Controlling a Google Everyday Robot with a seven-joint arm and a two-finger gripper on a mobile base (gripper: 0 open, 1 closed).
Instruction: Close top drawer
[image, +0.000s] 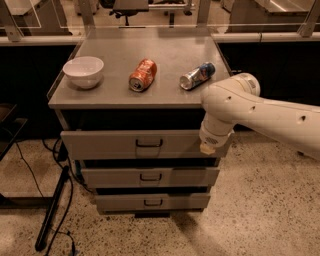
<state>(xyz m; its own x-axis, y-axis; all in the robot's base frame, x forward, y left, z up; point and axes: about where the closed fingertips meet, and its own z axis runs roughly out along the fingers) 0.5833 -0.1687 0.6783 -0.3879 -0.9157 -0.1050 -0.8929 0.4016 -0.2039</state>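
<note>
The top drawer (110, 144) is the wide grey front panel just under the cabinet top, with a dark loop handle (149, 143) at its centre. It stands pulled out a little, with a dark gap above it. Its inside is in shadow and no card shows. My white arm (260, 112) comes in from the right. My gripper (206, 148) hangs down at the right end of the top drawer's front panel, close to or touching it.
On the cabinet top (165, 55) are a white bowl (83, 71), an orange can (142, 75) on its side and a blue-silver can (197, 76) on its side. Two narrower drawers (115, 176) sit below. A dark pole (52, 210) and cables lie on the floor at left.
</note>
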